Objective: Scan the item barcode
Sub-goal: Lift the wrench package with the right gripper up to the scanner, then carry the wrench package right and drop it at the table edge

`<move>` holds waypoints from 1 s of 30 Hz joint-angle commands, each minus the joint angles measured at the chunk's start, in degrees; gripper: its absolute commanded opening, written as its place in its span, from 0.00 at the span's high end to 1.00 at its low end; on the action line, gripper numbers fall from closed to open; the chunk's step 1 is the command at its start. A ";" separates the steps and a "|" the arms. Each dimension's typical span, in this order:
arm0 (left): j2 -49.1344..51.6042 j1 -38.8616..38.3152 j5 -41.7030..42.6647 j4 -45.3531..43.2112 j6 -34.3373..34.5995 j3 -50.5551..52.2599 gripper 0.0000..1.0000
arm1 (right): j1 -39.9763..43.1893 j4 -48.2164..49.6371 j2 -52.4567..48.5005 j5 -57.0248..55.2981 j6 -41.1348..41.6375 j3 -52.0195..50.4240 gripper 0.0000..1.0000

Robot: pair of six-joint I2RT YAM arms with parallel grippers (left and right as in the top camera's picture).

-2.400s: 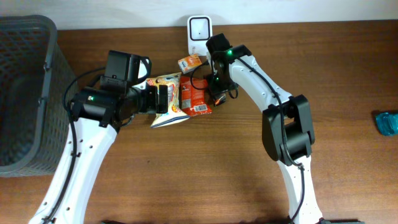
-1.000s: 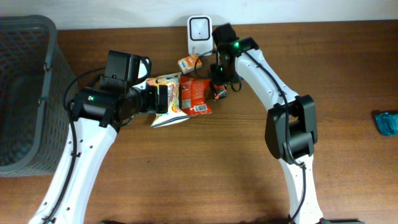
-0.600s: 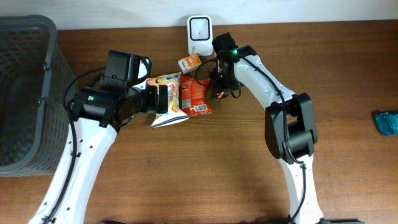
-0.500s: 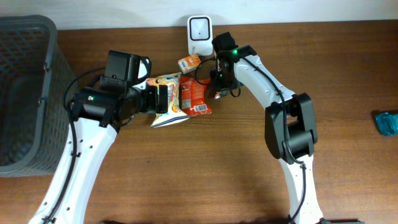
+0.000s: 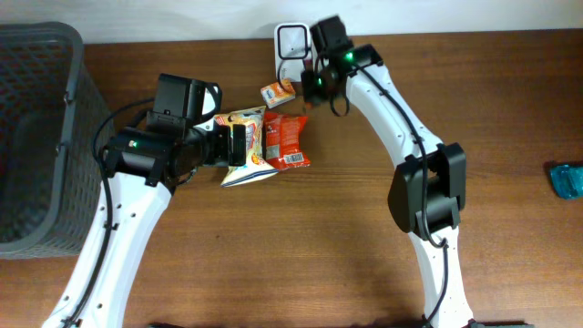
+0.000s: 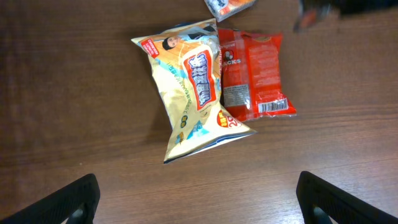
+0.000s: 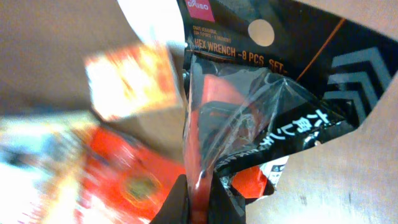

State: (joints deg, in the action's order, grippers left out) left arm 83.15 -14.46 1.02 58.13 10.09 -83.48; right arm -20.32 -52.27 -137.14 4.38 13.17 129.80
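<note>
The item is a black hex wrench set pack [image 7: 267, 93] with a red insert. My right gripper [image 7: 199, 200] is shut on its lower edge, and the pack stands up from the jaws. In the overhead view the right gripper [image 5: 311, 86] holds it in the air just below and right of the white scanner [image 5: 290, 42]. The scanner [image 7: 149, 18] shows as a white shape behind the pack in the right wrist view. My left gripper [image 6: 199, 202] hangs open above bare table, in front of a yellow snack bag [image 6: 193, 87] and a red snack bag [image 6: 255, 74].
A small orange packet [image 5: 278, 90] lies left of the held pack, beside the scanner. The yellow bag [image 5: 246, 146] and red bag [image 5: 286, 139] lie side by side. A dark mesh basket [image 5: 36, 137] fills the left edge. A teal object [image 5: 567, 178] lies far right.
My right gripper closed on the hex wrench pack beside the red bag and lifted it up toward the scanner. The left arm and the snack bags stayed put.
</note>
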 commanded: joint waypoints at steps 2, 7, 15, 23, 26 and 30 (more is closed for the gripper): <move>0.09 -0.13 -0.42 0.07 -0.35 -0.35 0.01 | 0.24 9.20 0.98 5.70 7.52 4.24 0.96; 0.09 -0.13 -0.42 0.07 -0.35 -0.35 0.01 | -0.24 20.46 -0.42 12.04 7.50 2.56 0.96; 0.09 -0.13 -0.42 0.07 -0.35 -0.35 0.01 | -0.13 28.22 -7.63 10.86 7.26 1.99 0.96; 0.09 -0.13 -0.42 0.09 -0.35 -0.35 0.01 | 0.17 29.44 -9.07 8.44 7.26 1.99 0.96; 0.09 -0.13 -0.42 0.07 -0.35 -0.35 0.01 | 1.05 28.70 -8.98 8.76 7.28 2.01 0.96; 0.09 -0.13 -0.42 0.09 -0.35 -0.35 0.01 | 2.64 28.46 -6.56 8.94 7.28 2.12 0.96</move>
State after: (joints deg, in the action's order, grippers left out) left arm 83.15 -14.46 0.99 58.11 10.09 -83.48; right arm -19.75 -23.94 -147.37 13.43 20.60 131.50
